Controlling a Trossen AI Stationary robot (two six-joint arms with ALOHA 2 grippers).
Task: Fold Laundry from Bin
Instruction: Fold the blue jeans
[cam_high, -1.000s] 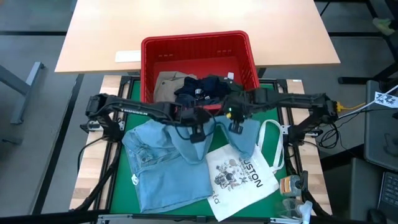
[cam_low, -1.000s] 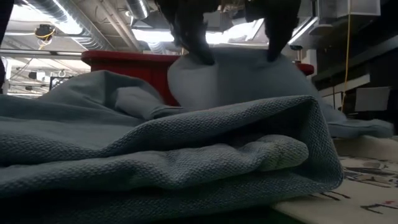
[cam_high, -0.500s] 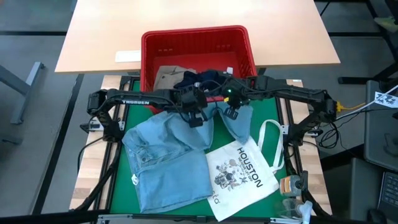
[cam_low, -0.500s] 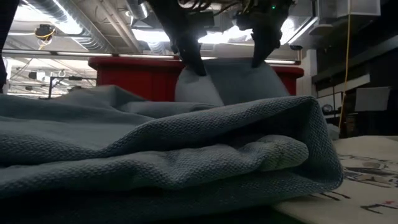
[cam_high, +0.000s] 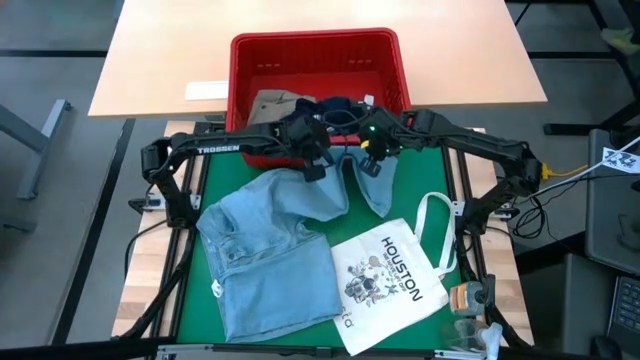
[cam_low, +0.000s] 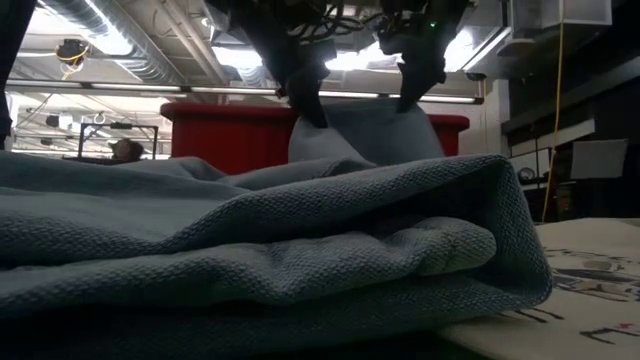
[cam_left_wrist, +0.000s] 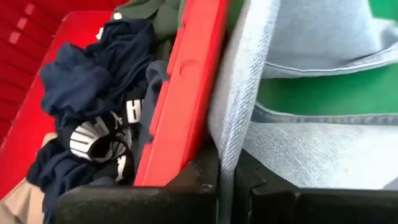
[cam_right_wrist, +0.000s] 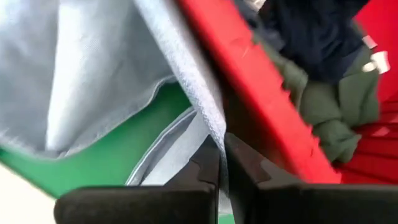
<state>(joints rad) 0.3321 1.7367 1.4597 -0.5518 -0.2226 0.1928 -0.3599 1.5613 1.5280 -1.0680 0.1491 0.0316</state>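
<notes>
Both sets of jaws are pinching shut on one edge of the light blue denim garment (cam_high: 275, 235), holding that edge lifted right at the near rim of the red bin (cam_high: 240, 90). The left gripper (cam_high: 312, 168) is gripping the cloth just beside the rim; in its wrist view the fabric is running straight down between the closed fingers (cam_left_wrist: 186, 186), with the red wall touching or nearly touching the denim. The right gripper (cam_high: 369, 163) is clamping the same edge a little to the right, the cloth passing between its fingers (cam_right_wrist: 199, 168) against the bin's rim. From the low view the two grippers are hanging side by side, a panel of denim stretching between them in front of the bin. The rest of the denim is lying spread and rumpled on the green mat (cam_high: 190, 270) of the bench, near the left arm's side. Inside the bin a navy garment (cam_left_wrist: 87, 99), a dark green one (cam_right_wrist: 323, 106) and a khaki-tan one (cam_high: 268, 108) are sitting heaped together. A white tote bag (cam_high: 385, 280) printed "HOUSTON" is lying flat on the mat beside the denim, on the right arm's side.
</notes>
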